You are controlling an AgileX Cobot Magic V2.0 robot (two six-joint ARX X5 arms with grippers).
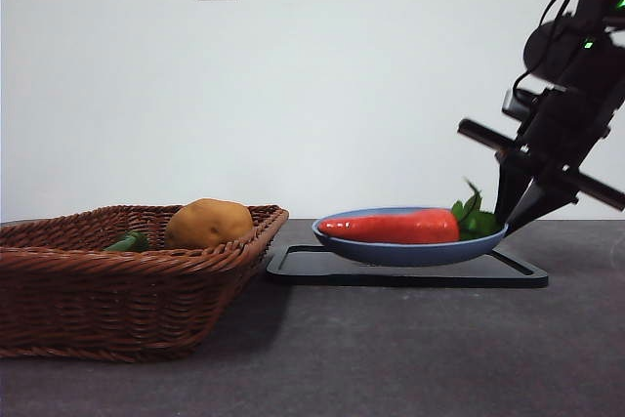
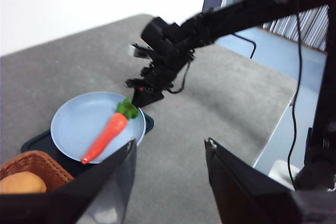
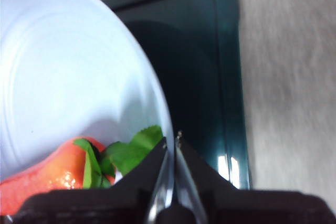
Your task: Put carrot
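Carrot (image 1: pixel 391 228) lies in the blue plate (image 1: pixel 410 253) just above the black tray (image 1: pixel 405 271), leaves toward the right gripper (image 3: pixel 171 148). Its fingers look pinched nearly shut on the plate rim, though the close view is murky. Risk: lifting from here tips the plate and rolls the carrot onto the bench (image 1: pixel 391 358) (basket (image 1: pixel 117 280) is close by). Left gripper (image 2: pixel 170 153) waits high, fingers part open.
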